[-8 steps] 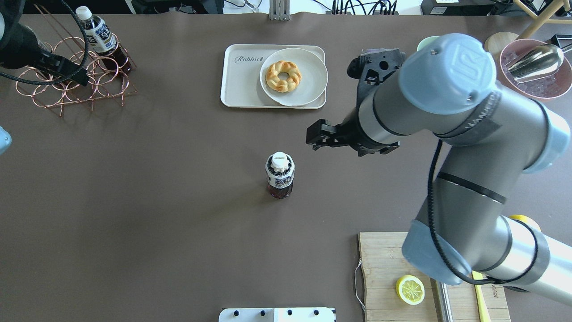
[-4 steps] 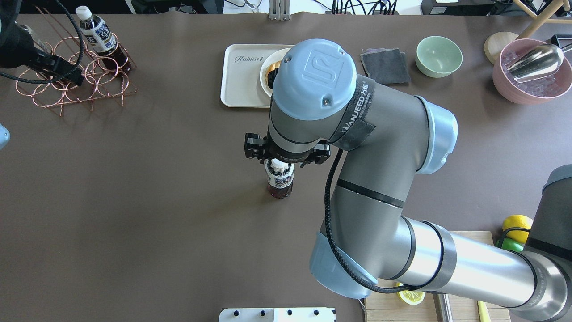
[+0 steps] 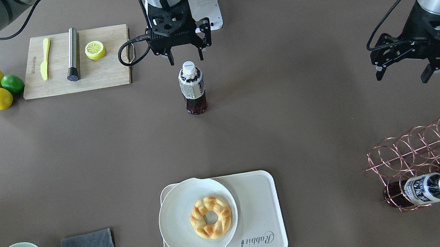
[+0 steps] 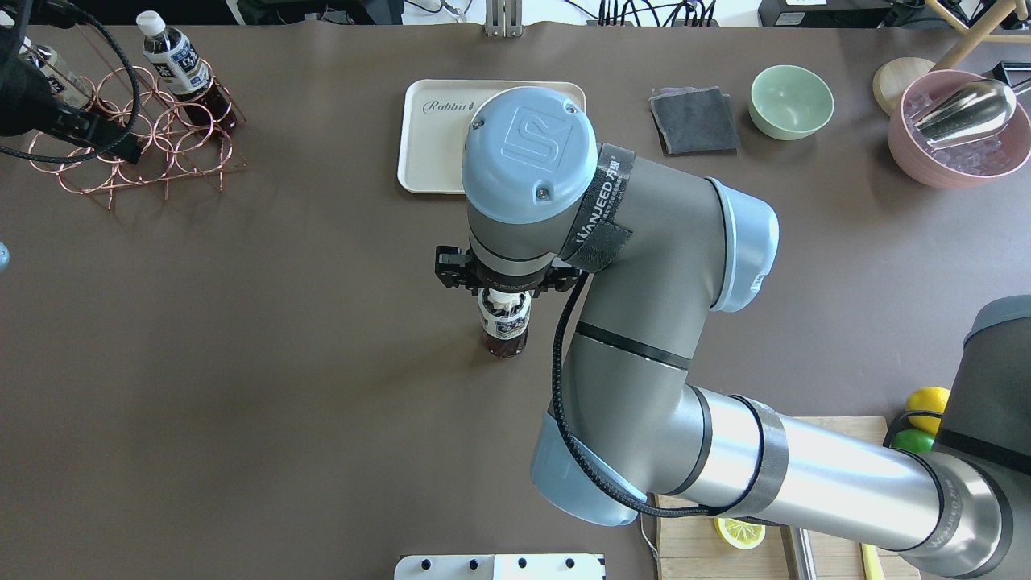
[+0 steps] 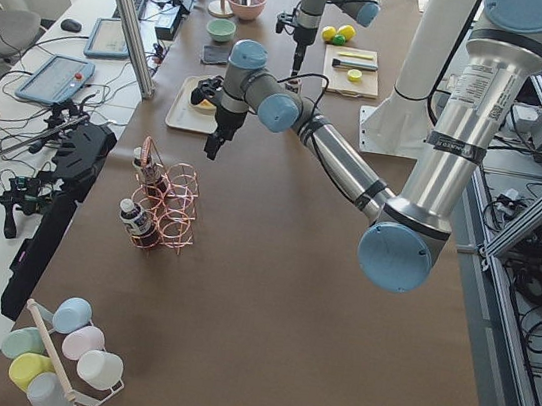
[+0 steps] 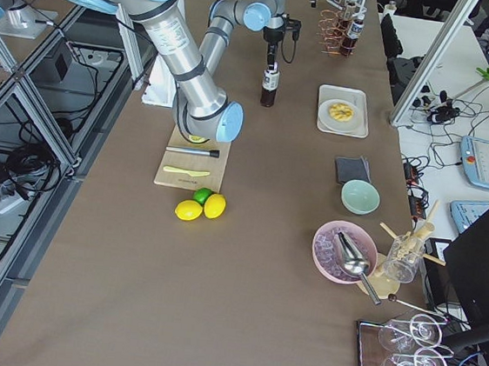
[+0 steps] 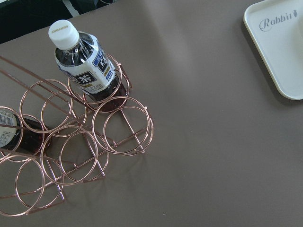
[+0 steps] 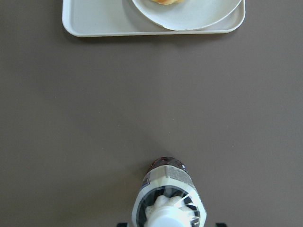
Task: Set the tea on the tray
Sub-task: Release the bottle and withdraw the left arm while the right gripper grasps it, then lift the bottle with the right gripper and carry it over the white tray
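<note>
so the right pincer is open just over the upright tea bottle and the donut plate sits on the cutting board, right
Not quite: the donut plate sits on the tray, not the cutting board, as the exterior front-facing view shows. The rest holds: the right pincer is open just over the upright tea bottle.

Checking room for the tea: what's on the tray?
A white plate holding a ring-shaped pastry sits on the tray, overhanging one rim. The printed end is bare. Whatever lies under the plate is hidden.
</note>
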Tool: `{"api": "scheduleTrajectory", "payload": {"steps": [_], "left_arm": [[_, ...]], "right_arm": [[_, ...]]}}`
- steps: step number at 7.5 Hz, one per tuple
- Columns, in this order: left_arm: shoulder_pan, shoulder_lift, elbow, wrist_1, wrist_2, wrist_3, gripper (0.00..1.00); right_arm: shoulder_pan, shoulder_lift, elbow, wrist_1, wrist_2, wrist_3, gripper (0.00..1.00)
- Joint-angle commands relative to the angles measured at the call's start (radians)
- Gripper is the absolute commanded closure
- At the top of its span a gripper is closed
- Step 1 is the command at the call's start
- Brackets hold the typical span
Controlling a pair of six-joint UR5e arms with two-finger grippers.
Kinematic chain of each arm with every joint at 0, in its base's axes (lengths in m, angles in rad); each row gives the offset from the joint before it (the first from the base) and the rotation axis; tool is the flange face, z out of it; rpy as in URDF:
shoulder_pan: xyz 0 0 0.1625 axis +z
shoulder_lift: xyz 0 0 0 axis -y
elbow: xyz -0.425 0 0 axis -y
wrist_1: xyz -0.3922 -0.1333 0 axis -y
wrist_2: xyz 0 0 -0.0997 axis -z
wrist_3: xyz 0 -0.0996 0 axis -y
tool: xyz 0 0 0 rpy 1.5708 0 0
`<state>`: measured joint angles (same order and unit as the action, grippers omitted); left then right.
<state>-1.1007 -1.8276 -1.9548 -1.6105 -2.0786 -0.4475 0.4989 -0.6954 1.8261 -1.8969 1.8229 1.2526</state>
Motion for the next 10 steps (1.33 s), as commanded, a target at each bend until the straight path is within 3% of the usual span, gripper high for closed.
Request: {"api": "scheduleTrajectory", "payload": {"steps": [1, 4, 6, 8, 10], "left_arm": [[0.001, 0.019, 0.005, -0.029, 0.0, -0.004, 0.03], [-0.005, 0.034, 0.007, -0.043, 0.0, 0.0, 0.03], [-0.005, 0.076, 0.005, -0.092, -0.002, -0.002, 0.03], [-0.097, 0.176, 0.002, -0.147, -0.027, 0.053, 0.03], [-0.274, 0.336, -0.003, -0.157, -0.122, 0.229, 0.03]], "right_arm": [[0.004, 0.004, -0.004, -0.002, 0.009, -0.013, 1.0], [0.015, 0.023, -0.004, -0.007, 0.012, -0.015, 1.0], [0.087, 0.147, -0.075, -0.086, 0.024, -0.114, 1.0], [0.182, 0.297, -0.28, -0.041, 0.084, -0.183, 1.0], [0.219, 0.443, -0.583, 0.126, 0.104, -0.204, 1.0]]}}
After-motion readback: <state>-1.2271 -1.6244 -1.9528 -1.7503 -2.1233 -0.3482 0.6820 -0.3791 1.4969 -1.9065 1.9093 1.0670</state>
